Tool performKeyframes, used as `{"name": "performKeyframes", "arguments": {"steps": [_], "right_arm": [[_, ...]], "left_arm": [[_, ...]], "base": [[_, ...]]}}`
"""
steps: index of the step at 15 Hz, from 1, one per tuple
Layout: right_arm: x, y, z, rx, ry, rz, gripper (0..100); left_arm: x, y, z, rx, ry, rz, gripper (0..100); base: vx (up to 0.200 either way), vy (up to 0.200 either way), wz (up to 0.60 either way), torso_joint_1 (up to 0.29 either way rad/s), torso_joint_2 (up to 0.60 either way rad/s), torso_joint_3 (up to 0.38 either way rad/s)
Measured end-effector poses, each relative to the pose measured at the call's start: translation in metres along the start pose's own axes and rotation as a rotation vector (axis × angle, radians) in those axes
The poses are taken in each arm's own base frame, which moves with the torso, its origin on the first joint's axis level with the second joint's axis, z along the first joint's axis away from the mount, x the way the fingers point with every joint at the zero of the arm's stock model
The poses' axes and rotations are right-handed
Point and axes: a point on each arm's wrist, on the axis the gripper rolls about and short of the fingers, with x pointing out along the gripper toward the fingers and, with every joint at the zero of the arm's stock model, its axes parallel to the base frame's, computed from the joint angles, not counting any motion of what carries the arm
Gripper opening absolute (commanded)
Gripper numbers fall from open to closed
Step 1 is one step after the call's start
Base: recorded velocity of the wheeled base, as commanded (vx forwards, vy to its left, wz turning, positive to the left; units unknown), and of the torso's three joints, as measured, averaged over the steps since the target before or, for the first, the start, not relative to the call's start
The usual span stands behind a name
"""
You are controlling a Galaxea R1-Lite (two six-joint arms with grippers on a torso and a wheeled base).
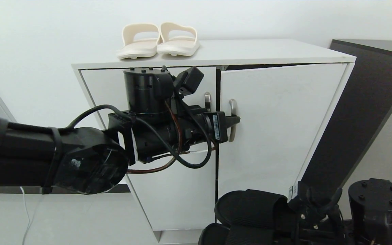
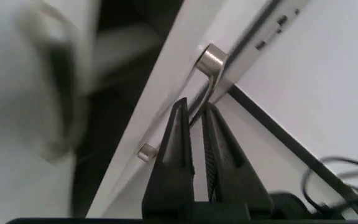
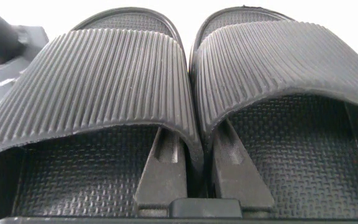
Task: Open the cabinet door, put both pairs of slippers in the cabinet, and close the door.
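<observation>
At the white cabinet's right door (image 1: 277,129), the left gripper (image 1: 235,119) pinches the curved metal handle (image 1: 232,103); door-opening looks to be the step, needing an outward pull along its hinge arc. Low before the cabinet, the right gripper (image 3: 196,127) clamps the black ribbed rubber slippers (image 3: 123,93).

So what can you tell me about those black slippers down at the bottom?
The black slippers are a pair of rubbery-looking slides with wide ribbed straps and textured footbeds. They are side by side, touching, low in front of the white cabinet. The right claw holds both: one finger under each strap, pinching their adjoining edges together.
</observation>
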Motion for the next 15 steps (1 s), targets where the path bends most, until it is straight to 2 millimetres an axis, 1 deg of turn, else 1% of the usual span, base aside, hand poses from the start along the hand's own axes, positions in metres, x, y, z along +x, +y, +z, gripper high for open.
{"name": "performKeyframes", "arguments": {"steps": [2, 5, 7, 10, 12, 15], "right_arm": [[-0.003, 0.002, -0.004, -0.006, -0.015, 0.048, 0], [-0.008, 0.006, -0.009, -0.007, -0.005, 0.075, 0], [-0.01, 0.009, -0.01, -0.011, -0.002, 0.088, 0], [-0.013, 0.013, -0.014, -0.013, 0.009, 0.106, 0], [-0.014, 0.015, -0.016, -0.027, 0.016, 0.116, 0], [-0.016, 0.017, -0.022, -0.069, 0.031, 0.122, 0]], "left_arm": [[-0.009, -0.012, -0.004, 0.001, 0.014, -0.027, 0], [-0.023, -0.031, -0.007, 0.007, 0.023, -0.073, 0], [-0.034, -0.038, -0.009, 0.013, 0.003, -0.096, 0], [-0.049, -0.04, -0.012, 0.026, -0.051, -0.11, 0], [-0.055, -0.035, -0.011, 0.025, -0.08, -0.102, 0], [-0.054, -0.027, -0.01, -0.022, -0.081, -0.097, 0]], "base": [[0.0, 0.0, 0.0, 0.0, 0.0, 0.0], [0.0, 0.0, 0.0, 0.0, 0.0, 0.0], [0.0, 0.0, 0.0, 0.0, 0.0, 0.0], [0.0, 0.0, 0.0, 0.0, 0.0, 0.0], [0.0, 0.0, 0.0, 0.0, 0.0, 0.0], [0.0, 0.0, 0.0, 0.0, 0.0, 0.0]]}}
